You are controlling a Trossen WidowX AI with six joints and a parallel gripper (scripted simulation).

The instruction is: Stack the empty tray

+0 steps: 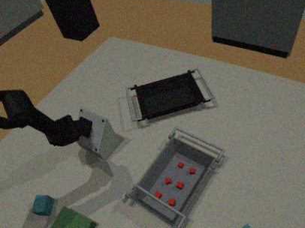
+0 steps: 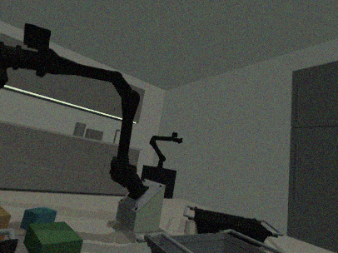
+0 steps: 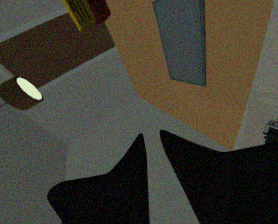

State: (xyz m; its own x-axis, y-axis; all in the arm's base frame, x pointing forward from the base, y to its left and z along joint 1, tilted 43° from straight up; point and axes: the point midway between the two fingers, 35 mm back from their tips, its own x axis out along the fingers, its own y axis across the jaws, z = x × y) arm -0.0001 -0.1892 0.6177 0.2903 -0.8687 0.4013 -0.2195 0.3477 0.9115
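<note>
The loaded grey tray [image 1: 140, 175] [image 2: 208, 245] stands on the table with several small red blocks [image 1: 179, 185] inside. Its far wire bar [image 1: 200, 139] is out over the far end. Its near wire bar [image 1: 159, 201] appears to lie in across the top, just inside the near end. The empty black tray [image 1: 169, 96] [image 2: 231, 224] lies beyond it, its bars swung out. My gripper [image 3: 151, 135] shows in the wrist view with its fingertips close together and nothing between them, held high and away from both trays. It is outside the top view and mostly cut off in the exterior view.
The arm base [image 1: 98, 131] [image 2: 143, 212] stands left of the trays. A teal block [image 1: 42, 205] [image 2: 38, 218] and a green block [image 1: 71, 220] [image 2: 53, 237] lie near the front left. An orange block [image 2: 3, 219] shows at the left edge of the exterior view.
</note>
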